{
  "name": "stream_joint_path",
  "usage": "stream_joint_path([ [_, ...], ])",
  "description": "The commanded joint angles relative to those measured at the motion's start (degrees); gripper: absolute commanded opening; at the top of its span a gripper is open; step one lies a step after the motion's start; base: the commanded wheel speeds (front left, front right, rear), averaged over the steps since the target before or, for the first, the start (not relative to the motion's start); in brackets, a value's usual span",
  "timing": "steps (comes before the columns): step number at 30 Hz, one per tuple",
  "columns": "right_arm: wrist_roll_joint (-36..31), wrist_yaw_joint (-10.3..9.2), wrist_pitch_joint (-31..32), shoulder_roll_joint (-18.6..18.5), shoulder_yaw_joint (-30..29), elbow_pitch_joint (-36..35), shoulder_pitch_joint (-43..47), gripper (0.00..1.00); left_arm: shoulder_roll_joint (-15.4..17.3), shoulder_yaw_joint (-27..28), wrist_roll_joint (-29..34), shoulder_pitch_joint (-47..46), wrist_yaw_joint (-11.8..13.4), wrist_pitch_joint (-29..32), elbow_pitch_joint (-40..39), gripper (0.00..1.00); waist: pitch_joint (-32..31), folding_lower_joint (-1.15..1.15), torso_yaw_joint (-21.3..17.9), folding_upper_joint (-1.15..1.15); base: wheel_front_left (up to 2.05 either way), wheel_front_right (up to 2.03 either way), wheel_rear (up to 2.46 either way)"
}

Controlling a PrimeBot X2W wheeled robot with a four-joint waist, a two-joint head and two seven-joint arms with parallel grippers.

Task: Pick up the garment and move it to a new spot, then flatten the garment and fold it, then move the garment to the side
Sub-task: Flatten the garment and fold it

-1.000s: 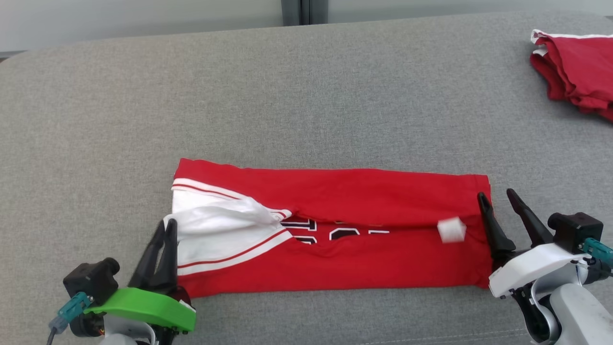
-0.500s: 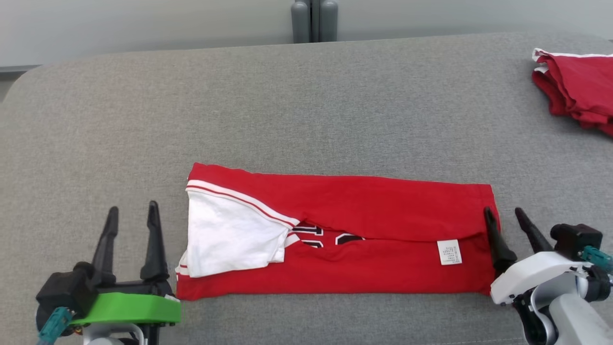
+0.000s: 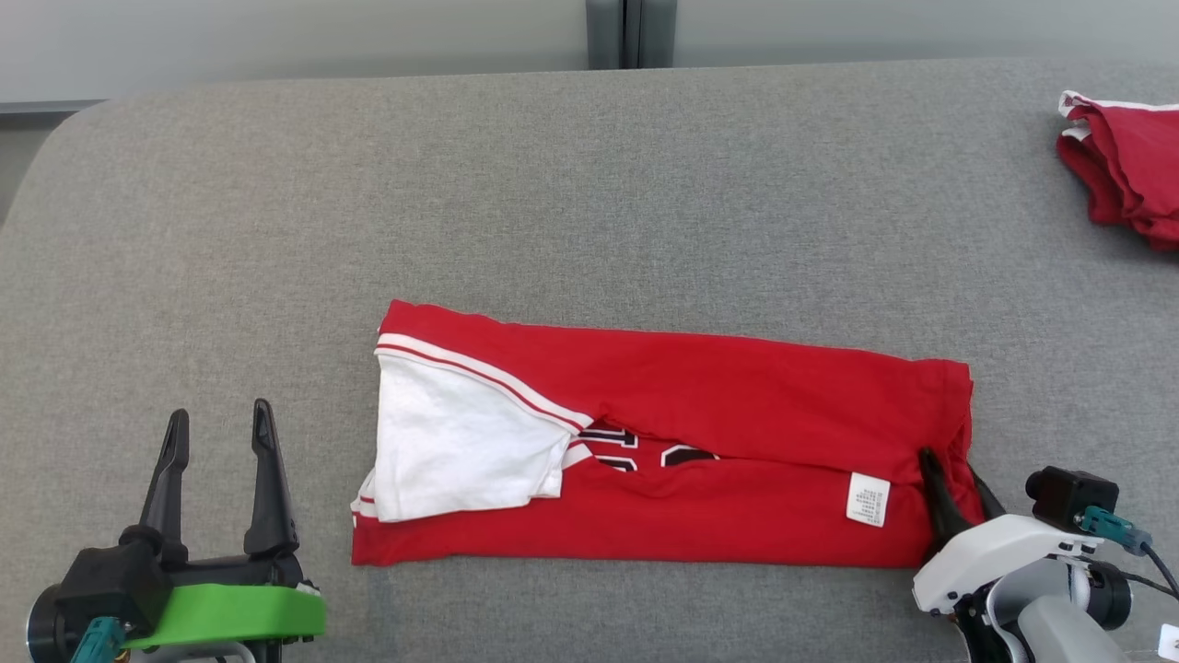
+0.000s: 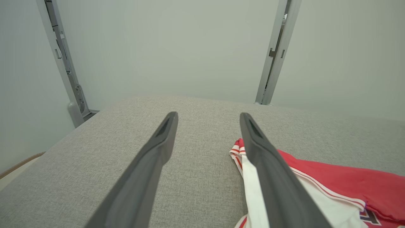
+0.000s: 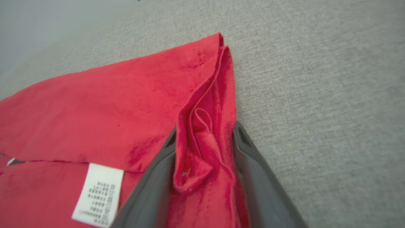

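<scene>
Two grippers divide the work: our right gripper [image 3: 949,468] pinches its jaws on the bunched right end of the garment [image 3: 737,405], folded long at mid-desk [image 3: 589,184], likely for another fold, while our left gripper [image 3: 219,410] hovers just beside its white end, jaws wide and empty.

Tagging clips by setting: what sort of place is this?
Likely a lab or test cell for cloth folding: a grey fabric-covered surface, bare pale wall panels with metal posts, a red jersey laid out and a second red garment set aside.
</scene>
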Motion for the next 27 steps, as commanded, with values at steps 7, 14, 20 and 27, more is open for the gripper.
stream_joint_path([
  [7, 2.28, -0.06, -0.67, -3.52, -0.23, 0.35, -2.94, 0.0, -0.73, 1.55, 1.41, 1.05, -1.11, -0.15, 0.75, 1.0, -1.53, 0.0, -0.87, 0.0, 0.0, 0.0, 0.0],
  [14, 2.54, -0.05, -0.82, -12.48, -5.88, 2.16, -4.83, 0.0, -0.87, 2.14, 1.87, 1.62, -1.62, -0.15, 0.78, 1.0, -3.2, 0.0, -1.69, 0.0, 0.0, 0.0, 0.0],
  [20, 1.63, -0.05, 0.63, -17.22, -8.11, 2.28, -5.53, 0.0, -0.92, 2.47, 2.04, 2.46, -1.87, -0.15, 1.03, 1.0, -4.59, 0.0, -2.36, 0.0, 0.0, 0.0, 0.0],
  [27, 0.88, -0.04, 2.94, -14.79, -5.54, -2.15, -6.16, 0.0, -0.92, 1.93, 1.17, 2.77, -1.95, -0.16, 1.33, 1.0, -5.33, 0.0, -2.79, 0.0, 0.0, 0.0, 0.0],
])
